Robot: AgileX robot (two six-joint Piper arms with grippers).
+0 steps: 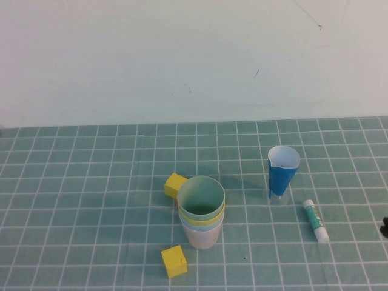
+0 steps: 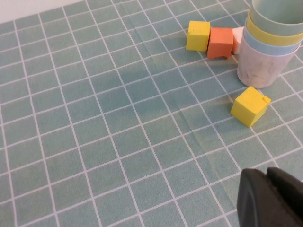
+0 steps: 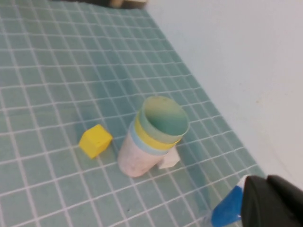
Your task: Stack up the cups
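The four cups stand nested in one upright stack at the middle front of the table. The pale green cup is on top, then the yellow rim, the light blue rim, and the pink cup at the bottom. The stack also shows in the left wrist view and the right wrist view. My left gripper is shut and empty, well away from the stack. My right gripper is shut and empty, near the table's right edge.
A dark blue cone cup stands right of the stack, with a glue stick lying beside it. One yellow cube lies in front of the stack. Another yellow cube, an orange block and a pale block lie behind it.
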